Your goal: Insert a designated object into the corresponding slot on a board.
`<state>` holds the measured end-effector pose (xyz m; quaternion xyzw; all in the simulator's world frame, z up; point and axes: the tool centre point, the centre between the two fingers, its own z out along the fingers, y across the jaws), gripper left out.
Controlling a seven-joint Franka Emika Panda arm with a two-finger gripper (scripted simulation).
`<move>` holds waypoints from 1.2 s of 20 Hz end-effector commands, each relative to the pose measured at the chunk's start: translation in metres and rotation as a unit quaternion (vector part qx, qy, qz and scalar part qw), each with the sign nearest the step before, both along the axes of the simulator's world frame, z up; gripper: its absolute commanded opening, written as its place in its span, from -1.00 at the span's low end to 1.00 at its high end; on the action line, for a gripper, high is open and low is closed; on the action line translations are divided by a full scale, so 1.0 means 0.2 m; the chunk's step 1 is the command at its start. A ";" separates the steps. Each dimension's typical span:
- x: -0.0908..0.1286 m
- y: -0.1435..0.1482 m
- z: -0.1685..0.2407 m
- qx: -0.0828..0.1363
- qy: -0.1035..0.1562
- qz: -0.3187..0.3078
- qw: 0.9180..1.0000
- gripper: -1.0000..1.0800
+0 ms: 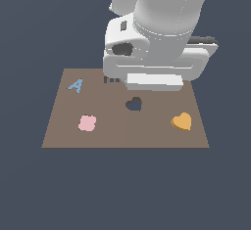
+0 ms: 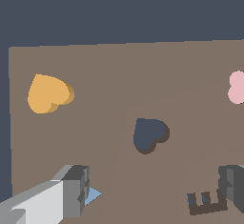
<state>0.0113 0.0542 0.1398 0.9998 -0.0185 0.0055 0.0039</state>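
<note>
The orange heart block (image 1: 182,121) lies on the brown board (image 1: 122,138) toward the exterior view's right front; it also shows in the wrist view (image 2: 47,93). The dark heart-shaped slot (image 1: 134,103) is near the board's middle and is empty, as the wrist view (image 2: 149,135) also shows. My gripper (image 2: 152,189) is open and empty, its fingers (image 2: 71,189) wide apart, hovering above the board's back part, behind the slot. In the exterior view the arm's white hand (image 1: 154,70) hangs over the board's back edge and its fingertips are hidden.
A pink flower-like piece (image 1: 87,123) lies at the exterior view's left front. A light-blue letter A (image 1: 75,85) lies at the back left. A small dark E-shaped cut-out (image 1: 112,80) is just under the hand. The board's edges border dark floor.
</note>
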 end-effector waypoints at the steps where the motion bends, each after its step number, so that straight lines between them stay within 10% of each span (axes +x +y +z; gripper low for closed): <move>1: 0.02 0.07 -0.05 0.000 0.001 -0.017 1.000 0.92; 24: 0.28 0.58 -0.44 0.005 0.005 -0.160 0.987 0.92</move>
